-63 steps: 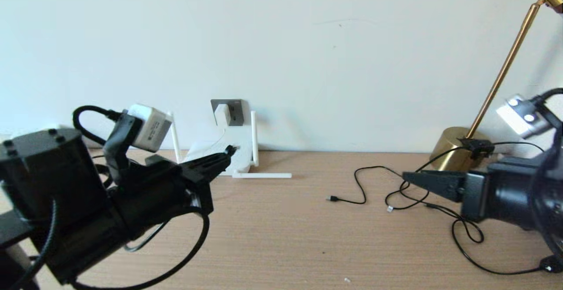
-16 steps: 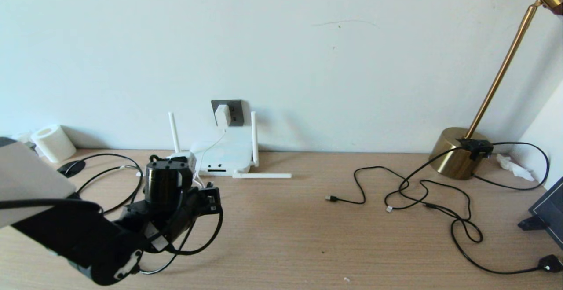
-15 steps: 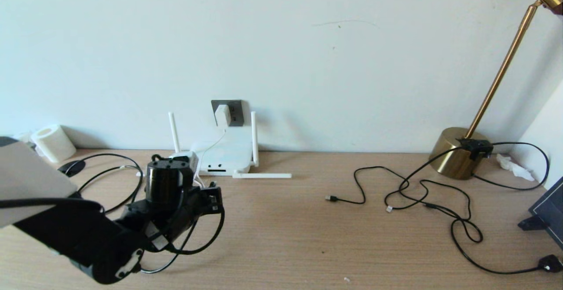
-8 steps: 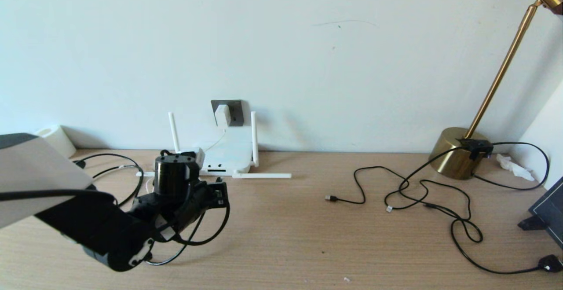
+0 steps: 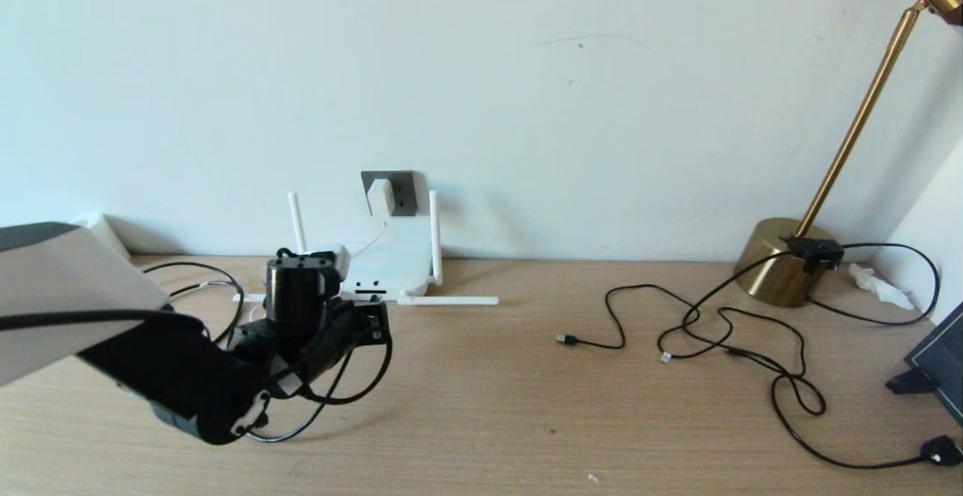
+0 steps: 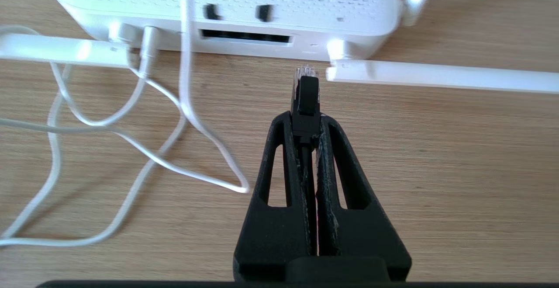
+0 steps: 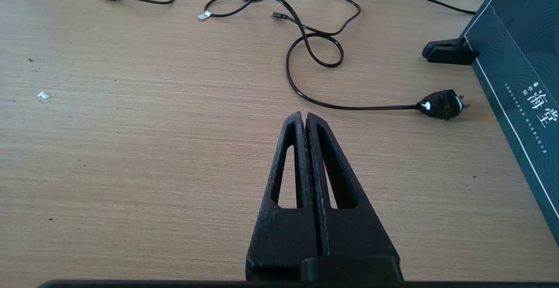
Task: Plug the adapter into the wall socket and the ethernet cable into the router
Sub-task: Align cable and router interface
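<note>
The left gripper (image 6: 305, 117) had its jaws clamped on the ethernet cable (image 6: 304, 91) just behind its small stiff plug, just short of the router (image 6: 227, 12) ports. The right gripper (image 7: 304, 124), jaws closed and empty, hung far from the router.

Gap to router (image 6: 227, 4): a short strip of bare desk (image 5: 481, 421) lies between the plug of the ethernet cable (image 6: 304, 93) and the port slot.
Right of that gap: a flat-lying antenna (image 6: 436, 76) ends just beside the plug.
Left of it: loose white cords (image 6: 144, 148) loop over the desk.
Desk middle: bare wood.
Right side: tangled black cords (image 5: 722, 338), lamp base (image 5: 782, 263).
</note>
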{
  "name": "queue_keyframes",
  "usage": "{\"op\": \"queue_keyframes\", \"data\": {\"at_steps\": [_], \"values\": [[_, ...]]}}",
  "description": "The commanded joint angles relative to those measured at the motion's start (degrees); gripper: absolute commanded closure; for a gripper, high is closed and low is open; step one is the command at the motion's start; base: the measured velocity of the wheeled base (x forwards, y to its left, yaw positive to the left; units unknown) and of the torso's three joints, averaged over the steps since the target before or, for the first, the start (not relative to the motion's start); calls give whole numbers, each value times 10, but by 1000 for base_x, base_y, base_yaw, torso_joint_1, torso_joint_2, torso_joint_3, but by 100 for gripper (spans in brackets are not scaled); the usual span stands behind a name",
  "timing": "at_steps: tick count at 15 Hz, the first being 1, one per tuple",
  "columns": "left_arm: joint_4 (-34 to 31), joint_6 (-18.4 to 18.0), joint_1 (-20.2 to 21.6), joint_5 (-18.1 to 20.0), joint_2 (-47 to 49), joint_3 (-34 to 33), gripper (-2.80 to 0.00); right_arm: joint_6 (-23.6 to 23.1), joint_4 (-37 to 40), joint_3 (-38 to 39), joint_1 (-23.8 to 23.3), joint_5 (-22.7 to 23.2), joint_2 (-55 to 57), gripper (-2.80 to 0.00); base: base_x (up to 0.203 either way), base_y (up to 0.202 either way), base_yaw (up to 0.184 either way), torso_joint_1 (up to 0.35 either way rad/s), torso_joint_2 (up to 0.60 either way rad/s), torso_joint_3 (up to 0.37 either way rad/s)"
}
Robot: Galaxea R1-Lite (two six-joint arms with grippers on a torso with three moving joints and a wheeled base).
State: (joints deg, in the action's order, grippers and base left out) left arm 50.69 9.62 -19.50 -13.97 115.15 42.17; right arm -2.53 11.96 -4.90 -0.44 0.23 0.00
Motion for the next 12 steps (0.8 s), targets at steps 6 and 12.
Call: {"op": "queue_keyframes", "data": {"at_steps": [6,12], "values": [[4,-6,27,19,13,5,0,0,1,0,0,0,1,0,0,0,0,0,0,0],[9,-5,26,17,55,35,0,0,1,0,0,0,1,0,0,0,0,0,0,0]]}}
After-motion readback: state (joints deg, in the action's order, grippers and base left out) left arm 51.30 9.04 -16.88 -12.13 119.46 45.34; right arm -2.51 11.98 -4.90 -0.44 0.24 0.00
